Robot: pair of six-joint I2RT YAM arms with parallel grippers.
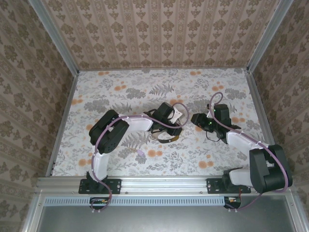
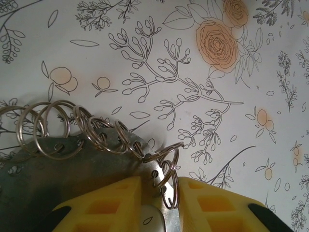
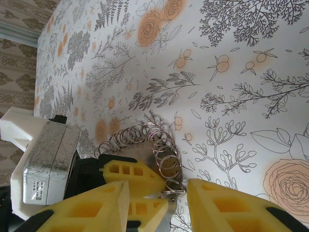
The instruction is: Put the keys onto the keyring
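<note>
The left jaws stand part-closed around the end of the keys [image 2: 96, 133]; a firm clamp cannot be confirmed. The right jaws stand apart, clear of that end. Step in hand: threading. Next: align 1 key with the keyring [image 1: 166, 139], probably the dark loop below. A left finger [image 3: 135, 176] crowds the gap over the table [image 1: 120, 87].
</note>
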